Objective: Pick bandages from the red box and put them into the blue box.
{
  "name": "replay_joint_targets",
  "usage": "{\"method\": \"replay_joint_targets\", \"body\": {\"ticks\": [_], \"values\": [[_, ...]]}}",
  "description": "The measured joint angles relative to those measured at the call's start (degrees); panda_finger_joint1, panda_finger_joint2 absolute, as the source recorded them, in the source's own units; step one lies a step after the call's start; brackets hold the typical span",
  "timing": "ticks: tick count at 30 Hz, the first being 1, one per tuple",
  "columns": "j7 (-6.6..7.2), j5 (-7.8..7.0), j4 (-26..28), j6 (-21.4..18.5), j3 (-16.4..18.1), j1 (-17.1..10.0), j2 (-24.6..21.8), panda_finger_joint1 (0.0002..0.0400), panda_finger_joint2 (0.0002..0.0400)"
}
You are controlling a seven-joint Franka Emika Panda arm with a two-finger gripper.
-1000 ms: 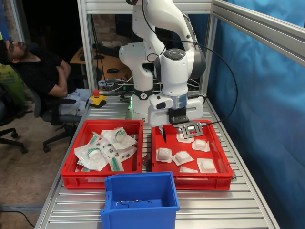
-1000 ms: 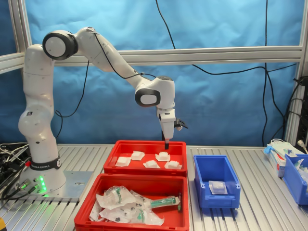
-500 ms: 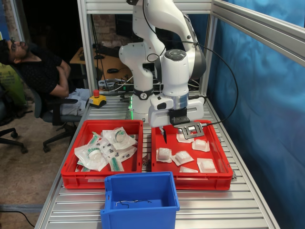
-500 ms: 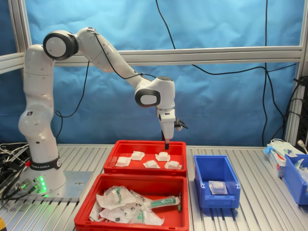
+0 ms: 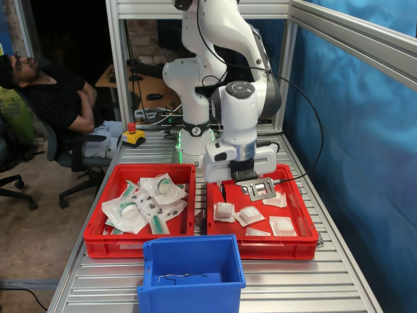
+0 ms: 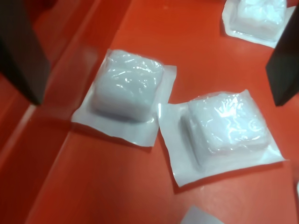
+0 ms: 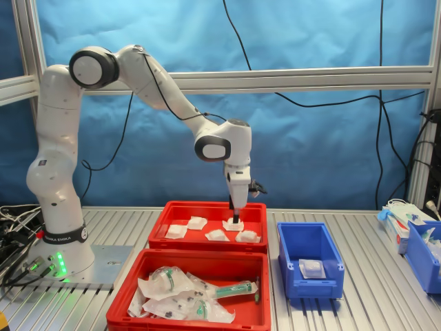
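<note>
At about rim height over the red box, the gripper, pointing straight down from the white arm. Jaws released and spread wide in the wrist view, one dark finger at each edge of the picture, nothing gripped between them. Beneath the gap, two bandages flat on the red floor, wrapper edges touching or slightly overlapped, cannot tell which; a third further off near the other finger. Six white pads in all inside the red box in the first exterior view, fingertip above the one at about 9 o'clock of the tray's middle. At 9 o'clock of the red box in the first exterior view, side by side with a narrow gap between, the twin red tray heaped with clear green-printed packets. At 7 o'clock of the red box in the first exterior view, the blue box, just in front of both trays at the gap between them. In the second exterior view, the blue box at 3 o'clock of the red box, one white pad already on its floor. At 10 o'clock of the trays in the first exterior view, well apart, a seated man in black.
</note>
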Motion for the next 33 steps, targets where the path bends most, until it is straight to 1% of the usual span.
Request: {"method": "replay_joint_targets", "body": {"ticks": [2, 4, 8, 9, 10, 11, 15, 20, 24, 28, 33], "values": [[0.00, 0.19, 0.00, 0.00, 0.00, 0.00, 0.65, 0.0400, 0.0400], [0.00, 0.77, -0.09, 0.02, 0.00, 0.01, 1.47, 0.0400, 0.0400], [0.00, 2.39, -0.26, 0.02, 0.00, 0.01, 2.37, 0.0400, 0.0400], [0.00, 3.18, -0.27, 0.03, 0.00, 0.02, 2.59, 0.0400, 0.0400], [0.00, 3.52, -0.27, 0.03, 0.00, 0.02, 2.67, 0.0400, 0.0400], [0.00, 4.24, -0.27, 0.03, 0.00, 0.03, 2.78, 0.0400, 0.0400], [0.00, 5.57, -0.27, 0.75, 0.00, 0.11, 2.89, 0.0400, 0.0400], [0.00, 6.23, -0.25, 3.28, 0.00, 0.27, 2.93, 0.0400, 0.0400], [0.00, 6.62, -0.20, 4.52, 0.00, 0.30, 2.95, 0.0400, 0.0400], [0.00, 6.82, -0.15, 5.30, 0.00, 0.36, 3.04, 0.0400, 0.0400], [0.00, 6.99, 0.03, 8.06, 0.00, 0.52, 3.58, 0.0400, 0.0400]]}}
